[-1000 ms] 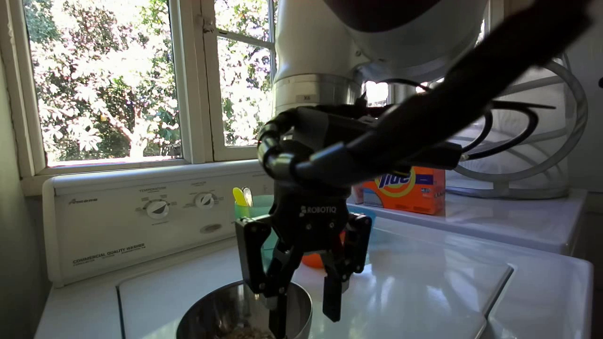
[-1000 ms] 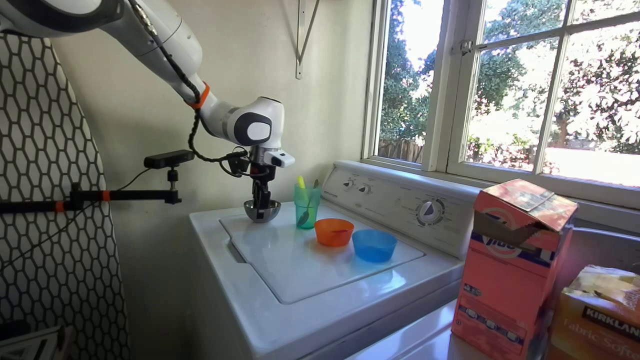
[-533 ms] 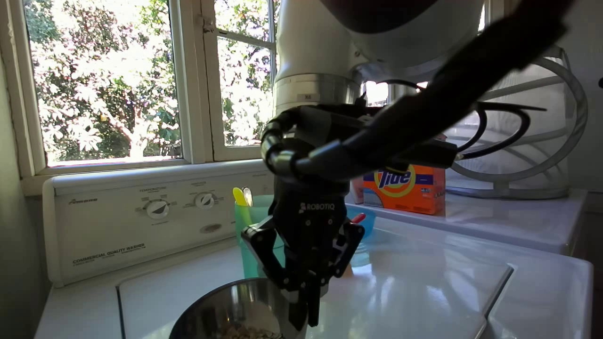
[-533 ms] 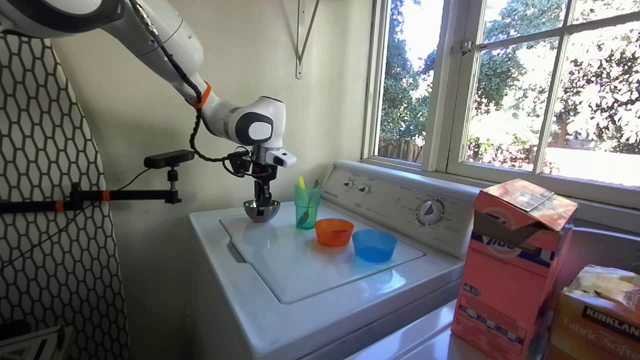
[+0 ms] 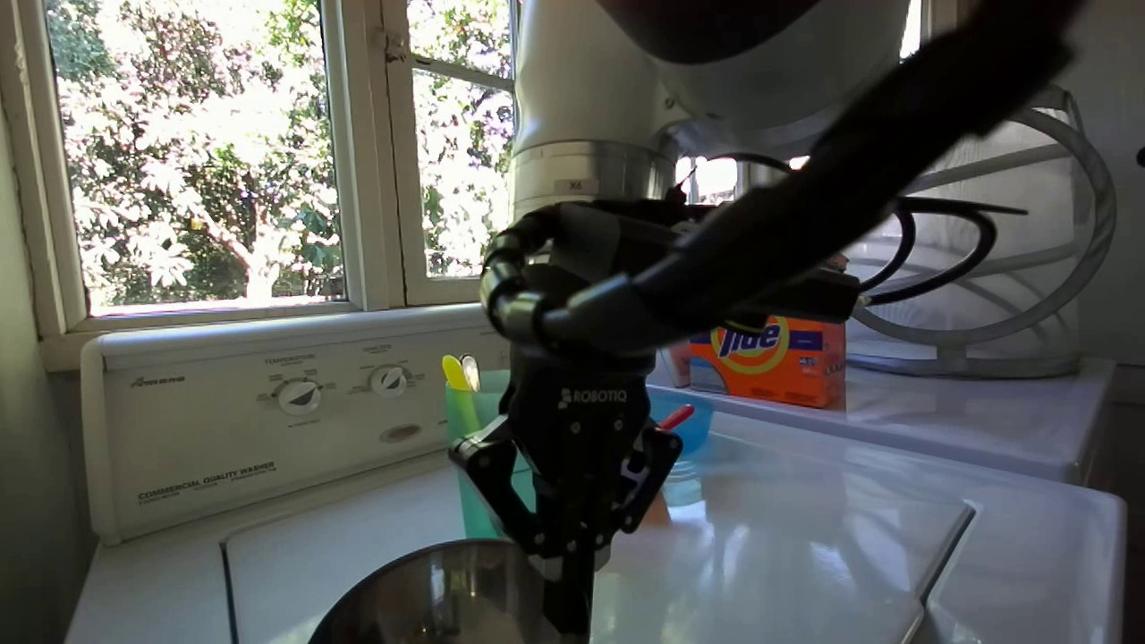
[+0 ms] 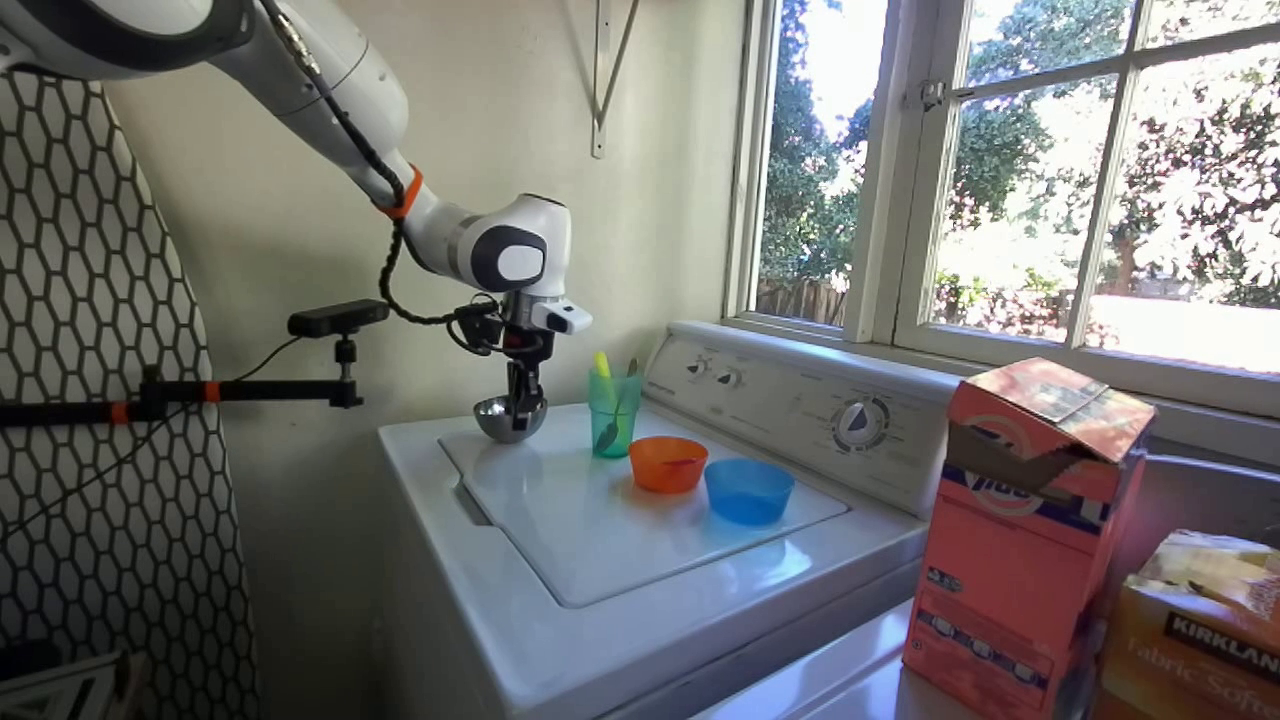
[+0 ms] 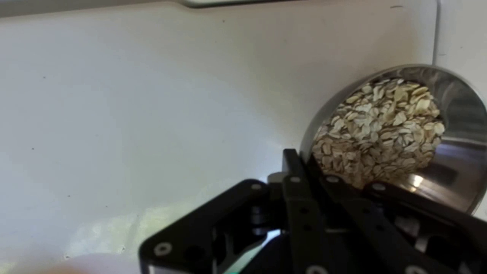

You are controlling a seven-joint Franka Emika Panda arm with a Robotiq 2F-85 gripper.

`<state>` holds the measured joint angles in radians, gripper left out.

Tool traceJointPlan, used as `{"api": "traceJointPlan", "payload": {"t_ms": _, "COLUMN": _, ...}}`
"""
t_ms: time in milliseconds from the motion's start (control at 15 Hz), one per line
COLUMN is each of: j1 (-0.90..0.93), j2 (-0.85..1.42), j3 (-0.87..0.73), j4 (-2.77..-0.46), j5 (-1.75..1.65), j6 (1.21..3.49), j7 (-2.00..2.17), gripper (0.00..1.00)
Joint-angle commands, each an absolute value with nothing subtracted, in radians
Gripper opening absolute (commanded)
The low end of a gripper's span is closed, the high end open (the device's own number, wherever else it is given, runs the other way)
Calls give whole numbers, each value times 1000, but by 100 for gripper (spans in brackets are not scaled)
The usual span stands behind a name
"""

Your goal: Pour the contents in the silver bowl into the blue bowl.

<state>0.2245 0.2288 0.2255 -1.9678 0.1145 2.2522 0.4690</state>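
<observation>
Wrist view | your pincer (image 7: 303, 159), nearly closed, grips the silver bowl (image 7: 462, 108) of rolled oats (image 7: 380, 131) by its rim | likely light, stiff, slick | pinch the wall deep

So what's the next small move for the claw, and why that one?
Probably a slow, level lift: the claw is closed on the wall of the silver metal bowl, rolled oats lie inside, and the blue plastic bowl stands past the translucent teal cup and orange plastic bowl, so height should help clear both.
</observation>
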Motion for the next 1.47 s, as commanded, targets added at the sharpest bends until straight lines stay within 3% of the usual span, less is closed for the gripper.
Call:
{"api": "traceJointPlan", "payload": {"t_ms": 0, "j1": 225, "j2": 227, "j3": 218, "j4": -1954, "j5": 160, "j6": 2202, "j7": 390, "gripper": 1}}
{"api": "traceJointPlan", "payload": {"t_ms": 733, "j1": 143, "j2": 121, "j3": 144, "j4": -2039, "j5": 200, "j6": 2035, "j7": 237, "gripper": 1}}
{"api": "traceJointPlan", "payload": {"t_ms": 1400, "j1": 108, "j2": 129, "j3": 99, "j4": -2023, "j5": 198, "j6": 2032, "j7": 275, "gripper": 1}}
